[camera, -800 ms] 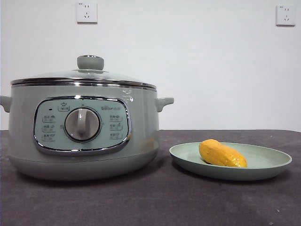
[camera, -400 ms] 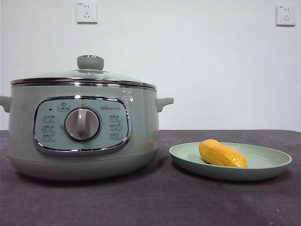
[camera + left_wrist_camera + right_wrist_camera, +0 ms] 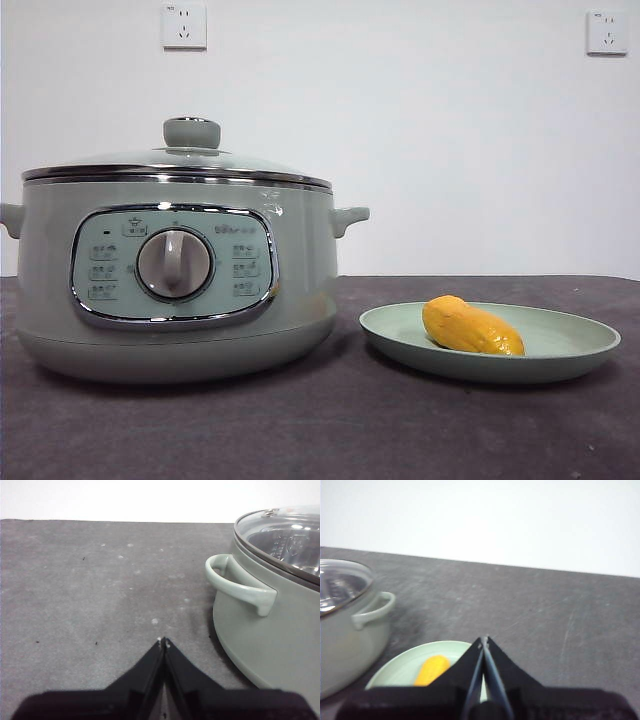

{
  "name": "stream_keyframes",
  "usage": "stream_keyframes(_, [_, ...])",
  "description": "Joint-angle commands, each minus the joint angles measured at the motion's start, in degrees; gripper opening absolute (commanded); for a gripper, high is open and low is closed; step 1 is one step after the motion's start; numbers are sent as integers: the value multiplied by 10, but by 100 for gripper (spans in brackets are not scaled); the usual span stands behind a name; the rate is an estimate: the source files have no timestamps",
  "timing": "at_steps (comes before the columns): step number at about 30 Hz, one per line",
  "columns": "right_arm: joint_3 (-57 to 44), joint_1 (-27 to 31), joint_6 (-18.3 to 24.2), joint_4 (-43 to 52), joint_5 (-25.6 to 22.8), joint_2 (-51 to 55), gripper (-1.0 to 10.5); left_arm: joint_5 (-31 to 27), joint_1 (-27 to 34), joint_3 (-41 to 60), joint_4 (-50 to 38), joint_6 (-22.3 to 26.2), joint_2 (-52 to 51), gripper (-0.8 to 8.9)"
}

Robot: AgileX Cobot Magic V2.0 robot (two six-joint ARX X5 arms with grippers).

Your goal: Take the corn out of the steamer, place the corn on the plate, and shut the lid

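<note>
A large round pale grey-green electric steamer (image 3: 175, 275) stands on a dark grey bench (image 3: 330, 420), and serves here as the landmark for everything else. Its front carries a chrome-framed control panel (image 3: 173, 265) with a round dial (image 3: 175, 264) at the centre, and a small handle (image 3: 349, 217) juts from its side. A round glass lid with a chrome rim (image 3: 178, 170) sits closed on top of the steamer, with a pale green-grey knob (image 3: 192, 132) rising from its middle. Just beside the steamer, on the side of that handle and not touching the pot, lies a shallow round pale green plate with a raised rim (image 3: 560, 365). A small stubby yellow-orange corn cob (image 3: 470, 326) rests on the plate, in the half nearer the steamer, lying on its side. Behind the steamer is a plain white wall with two white power sockets (image 3: 184, 25) set high up. The left end effector (image 3: 163, 641) hovers over bare bench next to the steamer's other side handle, its two black jaws pressed together with nothing between them. The right end effector (image 3: 484, 639) is held back well short of the plate, jaws likewise closed and empty, with the corn lying some way ahead of and below it on the plate.
</note>
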State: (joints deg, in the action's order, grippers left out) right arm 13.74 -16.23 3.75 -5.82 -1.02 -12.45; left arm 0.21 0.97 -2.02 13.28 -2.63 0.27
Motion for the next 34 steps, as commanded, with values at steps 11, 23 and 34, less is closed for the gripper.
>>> stream_keyframes(11, [-96,101,5,-21,24,91,1,0,2,9,-3,-3,-2,-3])
stream_keyframes(23, [-134,101,-55,-46,27,124,1,0,2,9,-3,-3,-2,-3])
stream_keyframes(34, [-134,101,-108,-45,24,123,1,0,2,9,-3,-3,-2,-3])
